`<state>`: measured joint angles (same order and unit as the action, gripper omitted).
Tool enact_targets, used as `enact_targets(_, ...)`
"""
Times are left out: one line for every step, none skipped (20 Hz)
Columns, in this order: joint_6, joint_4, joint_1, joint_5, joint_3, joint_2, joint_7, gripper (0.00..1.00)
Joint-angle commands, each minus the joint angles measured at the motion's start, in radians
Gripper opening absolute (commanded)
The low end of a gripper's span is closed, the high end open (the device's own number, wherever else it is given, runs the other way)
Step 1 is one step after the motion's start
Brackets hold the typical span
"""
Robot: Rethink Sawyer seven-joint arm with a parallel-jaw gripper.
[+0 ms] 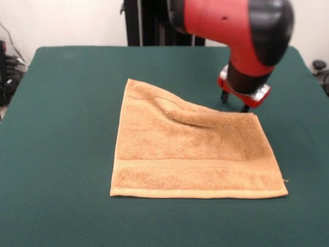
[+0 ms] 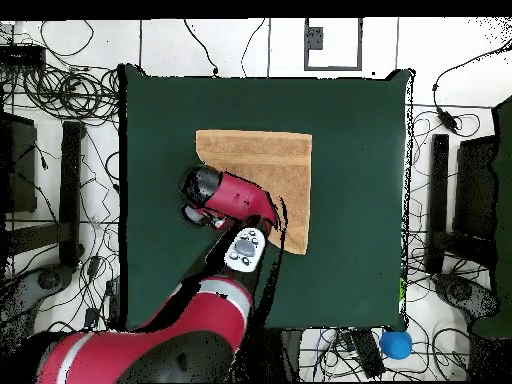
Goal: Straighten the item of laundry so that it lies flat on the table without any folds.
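Note:
The tan-orange towel (image 1: pixel 195 154) lies in the middle of the dark green table (image 1: pixel 61 128). Its near part is flat with a woven band along the near edge. A raised fold runs slantwise across its far part, from the far left corner towards the far right. My gripper (image 1: pixel 235 103) hangs just beyond the towel's far right corner, with its two dark fingers apart, holding nothing. In the overhead view the towel (image 2: pixel 270 165) lies on the table (image 2: pixel 350 250), and the red arm (image 2: pixel 235 200) covers its lower left part.
The robot's black pedestal (image 1: pixel 149 20) stands at the table's far side. Cables and dark equipment (image 2: pixel 60 180) lie on the floor around the table. A blue object (image 2: pixel 396 344) sits off the table's corner.

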<state>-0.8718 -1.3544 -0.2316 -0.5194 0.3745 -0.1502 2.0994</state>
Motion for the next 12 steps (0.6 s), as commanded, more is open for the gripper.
enact_targets(0.553, 0.186, 0.074, 0.077, 0.3, 0.247, 0.353, 1.0)
enact_targets(0.553, 0.182, 0.082, 0.071, 0.283, 0.241, 0.341, 1.0)
enact_targets(0.544, 0.176, 0.098, 0.062, 0.256, 0.229, 0.321, 1.0)
enact_targets(0.535, 0.169, 0.113, 0.053, 0.228, 0.218, 0.302, 1.0)
enact_targets(0.535, 0.164, 0.129, 0.051, 0.202, 0.206, 0.276, 1.0)
enact_targets(0.53, 0.163, 0.135, 0.05, 0.193, 0.203, 0.267, 1.0)
enact_targets(0.514, 0.161, 0.146, 0.049, 0.175, 0.194, 0.252, 1.0)
enact_targets(0.499, 0.161, 0.151, 0.046, 0.169, 0.191, 0.25, 1.0)
enact_targets(0.463, 0.164, 0.156, 0.037, 0.165, 0.191, 0.255, 1.0)
enact_targets(0.448, 0.168, 0.155, 0.038, 0.169, 0.193, 0.259, 1.0)
enact_targets(0.398, 0.188, 0.145, 0.048, 0.199, 0.208, 0.276, 1.0)
enact_targets(0.36, 0.209, 0.136, 0.065, 0.228, 0.222, 0.283, 1.0)
